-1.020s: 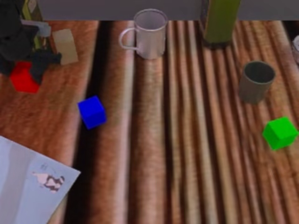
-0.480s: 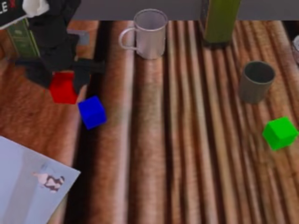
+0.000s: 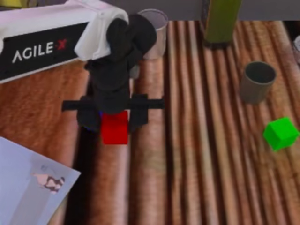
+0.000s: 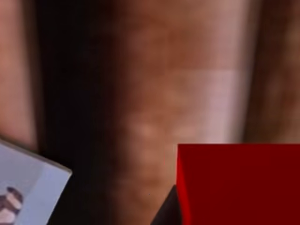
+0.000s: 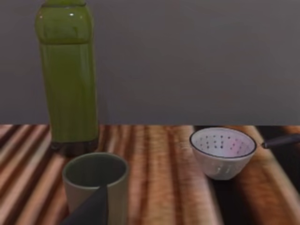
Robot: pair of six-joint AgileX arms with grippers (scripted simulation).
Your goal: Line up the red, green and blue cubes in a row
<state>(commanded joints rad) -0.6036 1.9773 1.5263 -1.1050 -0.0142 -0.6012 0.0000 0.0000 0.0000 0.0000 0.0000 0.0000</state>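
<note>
My left gripper is shut on the red cube, held left of the table's middle. The left wrist view shows that red cube close up above the wood. The blue cube is hidden under the left gripper's black body in the top view. Far off near the right edge, the green cube lies alone on the table. My right arm is out of the top view; only a dark sliver of the right gripper shows in its own wrist view.
Behind my left arm stands a white mug, half covered. A green bottle is at the back and a grey cup at right. A printed paper sheet covers the front left corner. A white colander sits beyond the cup.
My left arm has swung from the far left toward the middle and front, carrying the red cube. It now covers the blue cube. The green cube has not moved.
</note>
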